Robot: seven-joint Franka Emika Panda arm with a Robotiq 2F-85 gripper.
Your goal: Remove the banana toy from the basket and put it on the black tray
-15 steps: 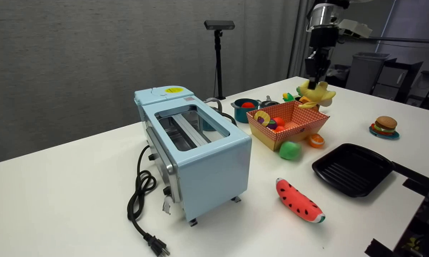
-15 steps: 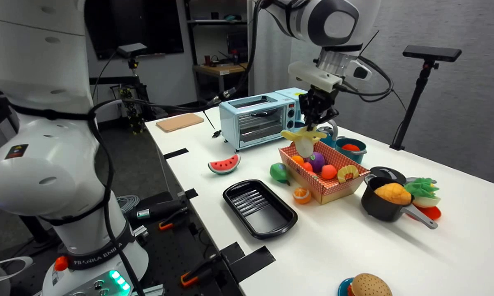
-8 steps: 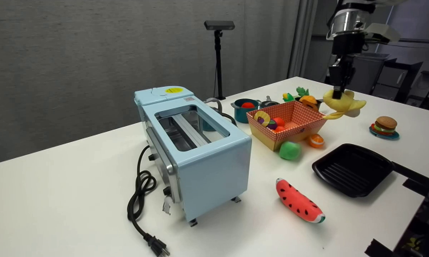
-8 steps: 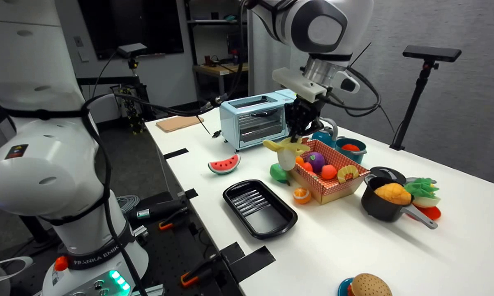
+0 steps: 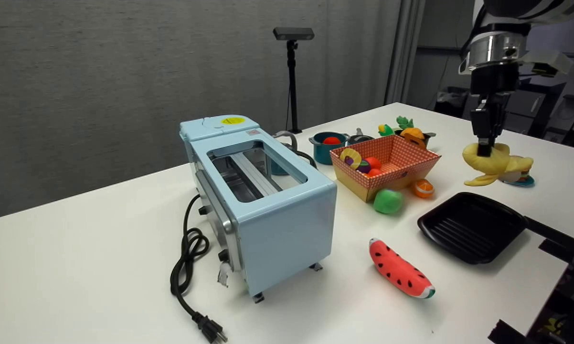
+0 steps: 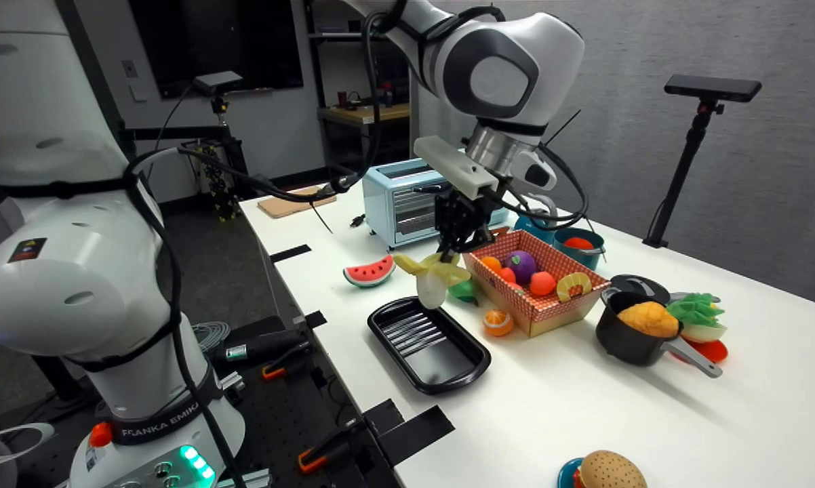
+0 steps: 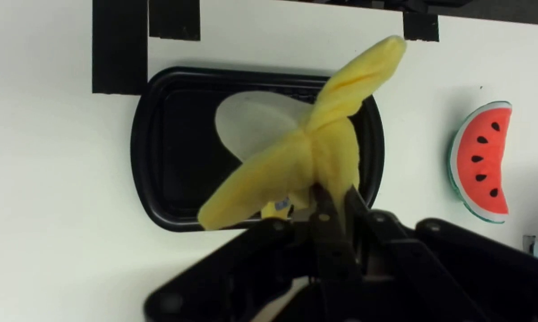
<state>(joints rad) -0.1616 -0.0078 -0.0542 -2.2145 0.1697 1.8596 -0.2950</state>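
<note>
Arm (image 6: 499, 74): reaches out across the surface (image 6: 563, 407), its end bent downward.
Wrist (image 5: 497, 50): nearly upright in an exterior view, leaning a little.
Pincer (image 7: 335, 191): points down, pinching the banana toy (image 7: 269, 176) by its yellow peel.
Banana toy: in the air, out of the basket (image 5: 385, 184), its peel flaps splayed; in the wrist view it crosses in front of the black tray (image 7: 193, 147).
Black tray: flat on the surface, near the basket.
</note>
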